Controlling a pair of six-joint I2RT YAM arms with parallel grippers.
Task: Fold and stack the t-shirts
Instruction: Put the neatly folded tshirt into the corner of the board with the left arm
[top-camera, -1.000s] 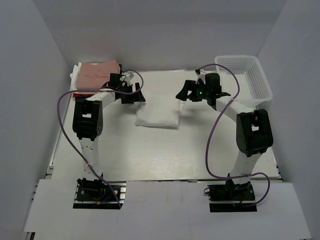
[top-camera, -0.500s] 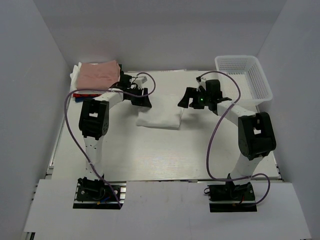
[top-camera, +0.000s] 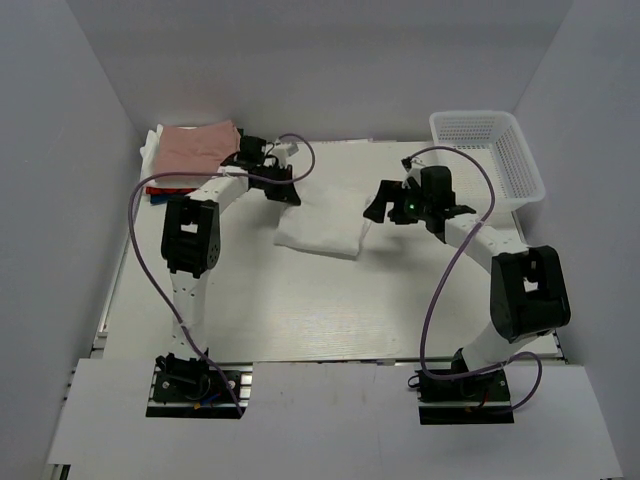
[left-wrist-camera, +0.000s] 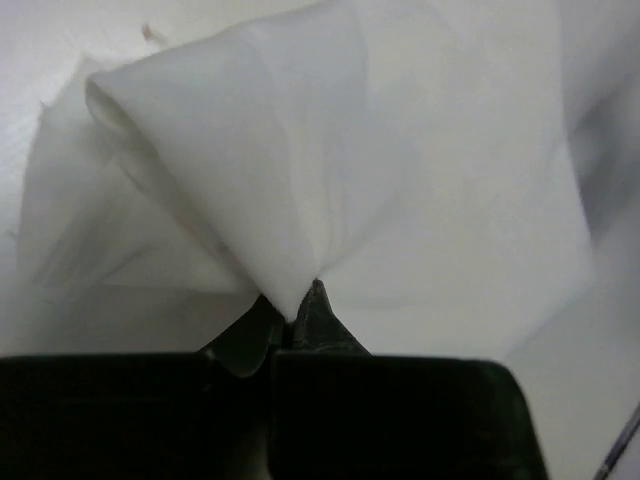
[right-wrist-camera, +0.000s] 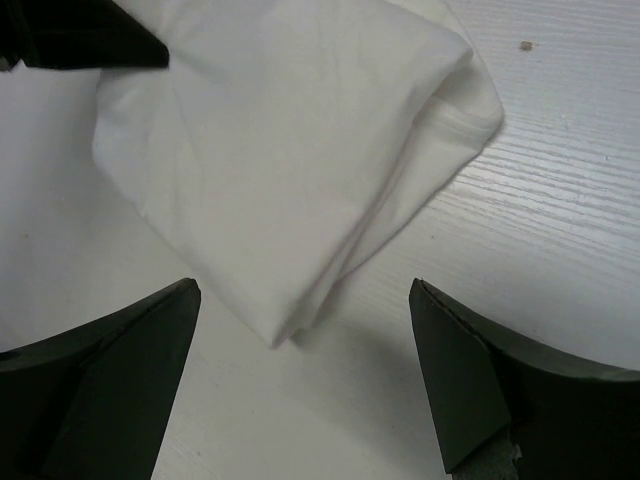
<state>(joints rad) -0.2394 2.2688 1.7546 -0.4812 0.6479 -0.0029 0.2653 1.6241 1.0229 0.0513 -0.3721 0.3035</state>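
A folded white t-shirt (top-camera: 322, 224) lies in the middle of the table. My left gripper (top-camera: 285, 190) is at its far left corner, shut on a pinch of the white cloth (left-wrist-camera: 300, 240), which rises in a cone from the jaws. The right gripper (top-camera: 388, 205) hovers just off the shirt's right edge, open, nothing between its fingers (right-wrist-camera: 470, 380); a folded corner of the shirt (right-wrist-camera: 290, 180) lies on the table ahead of them. At the back left stands a stack of folded t-shirts with a dusty-pink one (top-camera: 196, 145) on top, red (top-camera: 160, 190) and white layers below.
A white plastic mesh basket (top-camera: 487, 158) stands at the back right corner. White walls close in the table on three sides. Purple cables loop from both arms over the table.
The left gripper moved right to the shirt's far left corner and shut on the cloth. The right arm swung right and nearer, its gripper still open.
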